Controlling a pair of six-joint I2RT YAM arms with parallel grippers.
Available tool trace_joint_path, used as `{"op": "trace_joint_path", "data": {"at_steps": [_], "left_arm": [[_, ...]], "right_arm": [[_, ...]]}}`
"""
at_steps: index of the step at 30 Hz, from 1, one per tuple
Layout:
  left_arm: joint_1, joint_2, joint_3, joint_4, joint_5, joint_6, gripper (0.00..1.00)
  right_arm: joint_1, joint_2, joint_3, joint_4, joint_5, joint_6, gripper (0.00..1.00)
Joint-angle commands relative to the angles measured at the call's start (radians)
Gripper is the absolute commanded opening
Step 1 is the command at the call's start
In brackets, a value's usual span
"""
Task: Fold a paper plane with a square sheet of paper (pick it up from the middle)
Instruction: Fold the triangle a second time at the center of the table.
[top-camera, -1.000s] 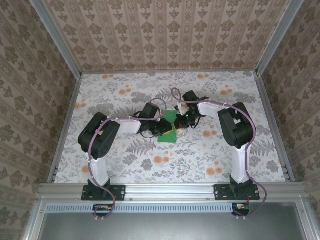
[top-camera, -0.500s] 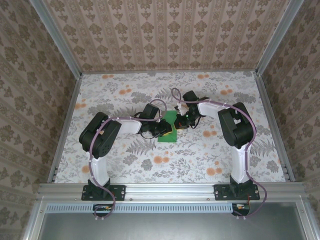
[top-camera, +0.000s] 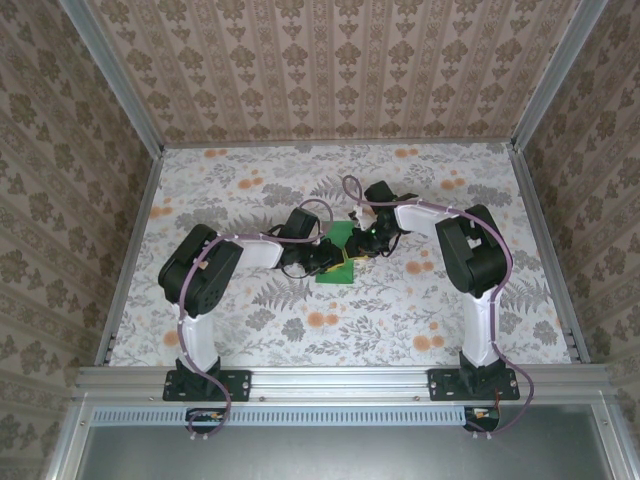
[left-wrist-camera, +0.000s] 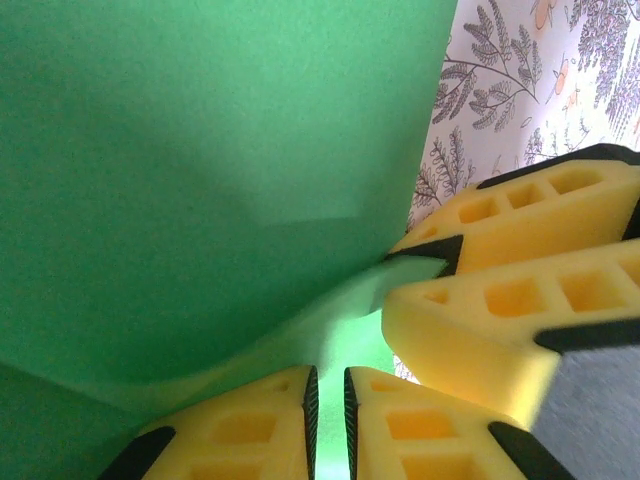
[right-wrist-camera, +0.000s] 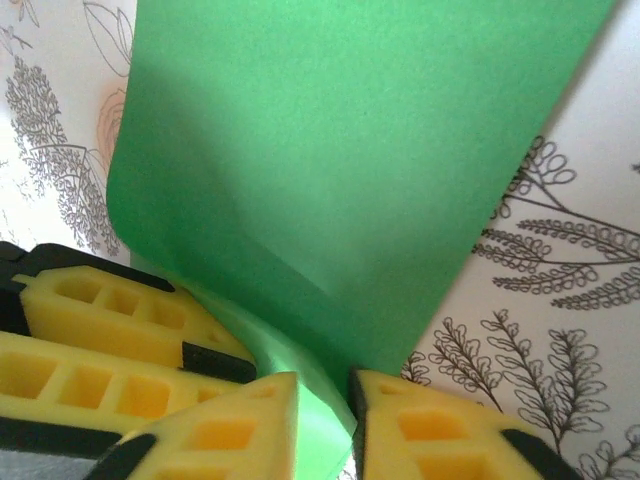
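Two arms meet at the middle of the flowered table (top-camera: 250, 335), and between them is the square sheet of paper (top-camera: 332, 277), bright green, which sits about midway across the cloth and well clear of the walls. In the top view the sheet is longer than it is wide, with its long axis running away from the arm bases, so each claw comes at a long side, one from the left and one from the right. We judge neither arm nearer, since both are already on the paper. The left gripper (left-wrist-camera: 328, 390) has its jaws drawn narrow with a strip of the green paper showing through the slit between them, and the sheet rises away from it in a soft bow. The right gripper (right-wrist-camera: 323, 400) stands with its jaws a little apart and a lighter fold of the paper lying in the gap. We cannot tell whether it is pinching or only straddling it. The right arm's yellow fingers (left-wrist-camera: 500, 300) show just beside the left claw, the two pairs almost touching over one edge. No pointed dart shape shows, so we judge the folding is only partway done. The next crease likely depends on the left claw getting a grip on that shared edge
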Motion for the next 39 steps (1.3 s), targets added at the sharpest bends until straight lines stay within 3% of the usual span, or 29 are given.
{"op": "trace_joint_path", "data": {"at_steps": [1,6,12,16,31,39], "left_arm": [[0.006,0.019,-0.035,-0.044,-0.030,-0.022,0.18],[0.006,0.021,-0.037,-0.040,-0.031,-0.024,0.18],[0.006,0.021,-0.038,-0.039,-0.034,-0.026,0.18],[0.006,0.018,-0.039,-0.042,-0.033,-0.026,0.17],[0.018,0.002,-0.007,-0.056,-0.015,-0.005,0.15],[0.055,-0.045,0.095,-0.098,0.003,0.063,0.16]], "right_arm": [[-0.018,-0.086,-0.017,-0.014,0.058,0.058,0.29],[-0.019,-0.153,-0.095,0.057,0.050,0.112,0.29],[0.002,-0.139,-0.120,0.099,-0.021,0.142,0.15],[0.020,-0.095,-0.079,0.095,-0.025,0.144,0.12],[0.024,0.019,-0.034,0.015,0.067,0.084,0.07],[0.024,0.037,-0.032,-0.053,0.121,0.025,0.05]]}}
